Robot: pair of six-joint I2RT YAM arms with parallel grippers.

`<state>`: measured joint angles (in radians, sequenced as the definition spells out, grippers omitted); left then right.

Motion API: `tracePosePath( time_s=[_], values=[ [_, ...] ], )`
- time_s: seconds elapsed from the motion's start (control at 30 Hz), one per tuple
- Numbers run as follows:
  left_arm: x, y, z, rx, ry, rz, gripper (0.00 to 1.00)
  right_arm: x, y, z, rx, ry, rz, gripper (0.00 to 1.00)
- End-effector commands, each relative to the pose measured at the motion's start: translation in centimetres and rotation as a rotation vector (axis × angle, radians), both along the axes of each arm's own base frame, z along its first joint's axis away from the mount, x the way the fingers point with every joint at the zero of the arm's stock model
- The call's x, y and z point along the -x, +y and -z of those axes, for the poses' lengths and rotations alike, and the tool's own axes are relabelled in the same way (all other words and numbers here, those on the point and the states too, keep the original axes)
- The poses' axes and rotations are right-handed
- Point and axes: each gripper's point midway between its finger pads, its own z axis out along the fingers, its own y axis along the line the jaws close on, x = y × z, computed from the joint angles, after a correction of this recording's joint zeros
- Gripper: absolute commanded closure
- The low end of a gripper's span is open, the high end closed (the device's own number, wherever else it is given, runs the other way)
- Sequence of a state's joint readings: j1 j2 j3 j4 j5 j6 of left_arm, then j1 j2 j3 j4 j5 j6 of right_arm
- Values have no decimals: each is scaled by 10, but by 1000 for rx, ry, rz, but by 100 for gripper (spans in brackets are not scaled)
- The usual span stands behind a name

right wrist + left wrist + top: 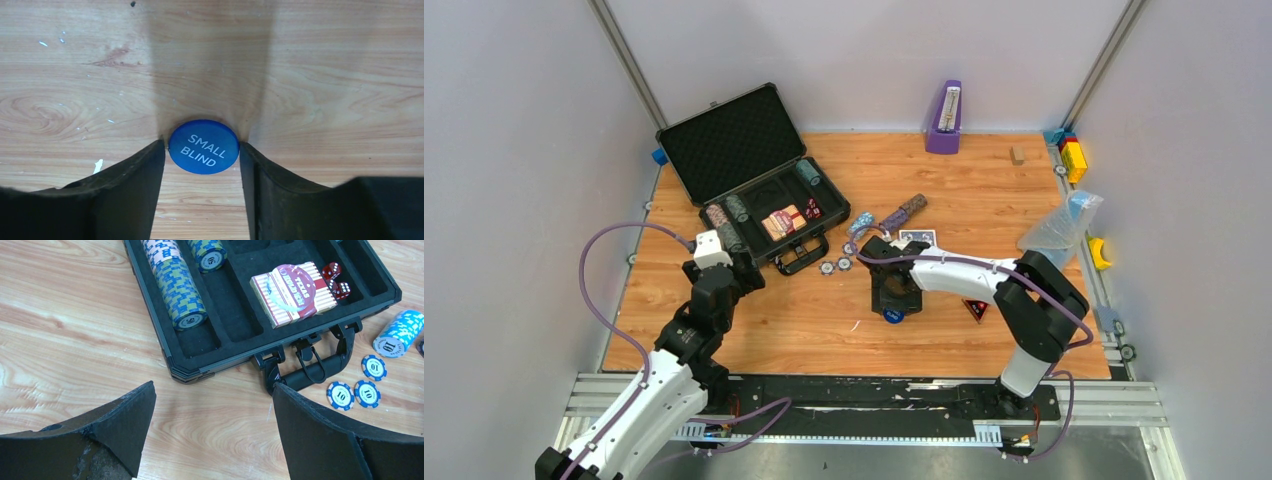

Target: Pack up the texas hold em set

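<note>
At the near part of the table point(774, 330), the right gripper point(202, 144) is found low over the wood. Its two fingers are pressed against opposite edges of a blue round button point(203, 150) marked SMALL BLIND, so the button is grasped between them. To the left, the left gripper point(214, 387) is spread wide with nothing between its fingers, over bare wood just in front of the briefcase point(215, 365).

The black handle point(312, 372) of the case is turned toward the arms. Just beside it, three loose blue-and-white chips point(367, 392) marked 10 are laid flat on the table. A light-blue chip roll point(400, 332) is lying on its side a little farther.

Inside the foam tray, a green-and-blue chip roll point(180, 290) marked 50 is placed in the left slot, and a second green roll point(207, 252) in the next slot. The card decks point(292, 292) are set in the middle compartment, with the red dice point(337, 280) just beside them on the right. The lid point(729, 145) is open and tilted back.

Against the far wall a purple metronome point(944, 118) is standing upright, well apart from the case.
</note>
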<state>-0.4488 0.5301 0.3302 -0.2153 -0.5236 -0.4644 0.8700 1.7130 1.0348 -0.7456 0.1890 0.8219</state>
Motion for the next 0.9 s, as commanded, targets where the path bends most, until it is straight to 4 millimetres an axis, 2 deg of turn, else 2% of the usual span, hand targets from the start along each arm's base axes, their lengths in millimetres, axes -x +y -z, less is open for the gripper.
tracePosePath(
  time_s=[0.0,0.1,0.13,0.2,0.27,0.53,0.6,0.67,0.7,0.8,0.87],
  values=[
    [-6,-1,-19,13,-49,0,5,2,-6,17,43,8,-5,46],
    [-6,-1,-19,13,-50,0,5,3,-6,16,39,10,1,72],
    [-6,-1,-18,13,-48,-1,5,4,-6,16,36,13,1,83],
    [-6,-1,-18,13,-49,0,5,4,-4,14,25,15,4,86],
    [-6,-1,-18,13,-48,-3,5,3,-1,10,12,7,4,99],
    [-6,-1,-19,13,-49,-4,5,-7,10,-24,-69,-63,2,100],
    [-6,-1,-19,13,-49,-4,5,-8,9,-30,-80,-78,-1,95],
    [-6,-1,-18,13,-48,-4,5,-9,6,-34,-76,-96,-2,83],
    [-6,-1,-19,13,-48,-4,5,-11,5,-36,-72,-106,-5,74],
    [-6,-1,-18,13,-48,-3,5,-17,0,-43,-53,-143,-4,28],
    [-6,-1,-19,14,-49,-3,5,-25,-2,-48,-64,-159,1,12]
  ],
)
